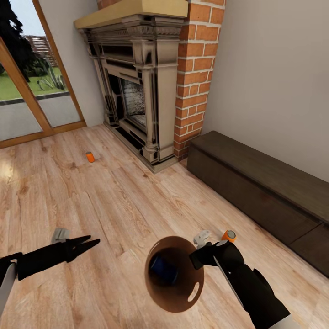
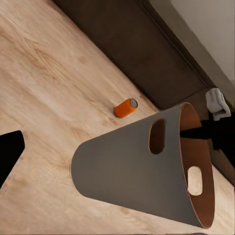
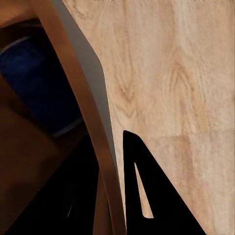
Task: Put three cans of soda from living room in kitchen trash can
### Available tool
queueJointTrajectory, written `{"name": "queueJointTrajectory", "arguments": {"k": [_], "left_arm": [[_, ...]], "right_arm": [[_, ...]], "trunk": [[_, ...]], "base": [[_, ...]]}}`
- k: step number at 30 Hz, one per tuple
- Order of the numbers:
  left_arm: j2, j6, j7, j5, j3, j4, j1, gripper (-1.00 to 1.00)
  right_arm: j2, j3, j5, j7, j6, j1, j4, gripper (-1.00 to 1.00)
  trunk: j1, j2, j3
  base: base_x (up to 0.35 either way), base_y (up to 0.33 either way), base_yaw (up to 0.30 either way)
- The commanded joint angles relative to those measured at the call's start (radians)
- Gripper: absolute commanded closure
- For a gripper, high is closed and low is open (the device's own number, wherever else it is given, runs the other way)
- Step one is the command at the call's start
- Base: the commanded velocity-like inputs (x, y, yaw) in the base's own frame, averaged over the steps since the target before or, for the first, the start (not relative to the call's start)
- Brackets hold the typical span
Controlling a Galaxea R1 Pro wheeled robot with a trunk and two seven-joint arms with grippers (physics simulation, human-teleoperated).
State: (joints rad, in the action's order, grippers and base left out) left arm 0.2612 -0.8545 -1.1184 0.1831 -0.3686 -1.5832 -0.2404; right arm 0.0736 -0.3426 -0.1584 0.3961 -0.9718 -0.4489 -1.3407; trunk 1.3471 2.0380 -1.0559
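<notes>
My right gripper (image 1: 197, 258) is shut on the rim of the light grey trash can (image 1: 155, 285), one finger inside and one outside. The can is tilted, with its tan-brown inside facing the head camera. The mottled blue soda can (image 1: 163, 268) lies inside it. One orange soda can (image 1: 228, 236) lies on the wood floor just beyond my right wrist, near the bench. The other orange can (image 1: 90, 156) lies far off, before the fireplace. My left gripper (image 1: 90, 242) hangs open to the left of the trash can (image 2: 122, 171), holding nothing. The right wrist view shows the rim (image 3: 83, 98) and blue can (image 3: 34, 83).
This is the living room. The dark fireplace (image 1: 137, 87) with its tan mantel and the red brick chimney (image 1: 196, 77) stand ahead. A long dark low bench (image 1: 256, 192) runs along the right wall. Glass doors (image 1: 27, 91) are at the left.
</notes>
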Motion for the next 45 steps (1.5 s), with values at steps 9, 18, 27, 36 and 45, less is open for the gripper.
{"name": "queueJointTrajectory", "arguments": {"k": [9,18,27,36,45], "left_arm": [[0.0,0.159,0.138,-0.003,0.0,0.055,0.008,-1.0],[-0.002,0.323,0.348,-0.014,0.004,0.125,0.053,-1.0],[-0.053,0.363,0.397,-0.046,0.054,0.175,0.002,-1.0],[-0.077,0.363,0.448,-0.046,0.104,0.224,-0.024,-1.0],[-0.105,0.396,0.408,-0.009,0.111,0.275,0.021,-1.0]], "right_arm": [[0.022,0.021,0.035,0.013,0.004,0.001,-0.017,1.0],[0.042,0.028,0.037,0.026,0.004,0.002,-0.04,1.0],[0.024,0.08,-0.131,0.047,0.017,0.019,-0.049,1.0],[0.024,0.116,-0.279,0.053,0.017,0.019,-0.049,1.0],[-0.014,0.138,-0.338,0.022,0.022,0.012,-0.084,1.0]], "trunk": [[0.0,0.0,0.0],[0.0,0.0,0.0],[0.0,0.0,0.0],[0.0,0.0,0.0],[0.0,0.0,0.003]], "base": [[0.0,0.0,0.0],[0.0,0.0,0.0],[0.0,0.0,0.0],[0.0,0.0,0.0],[0.0,-0.045,-0.113]]}}
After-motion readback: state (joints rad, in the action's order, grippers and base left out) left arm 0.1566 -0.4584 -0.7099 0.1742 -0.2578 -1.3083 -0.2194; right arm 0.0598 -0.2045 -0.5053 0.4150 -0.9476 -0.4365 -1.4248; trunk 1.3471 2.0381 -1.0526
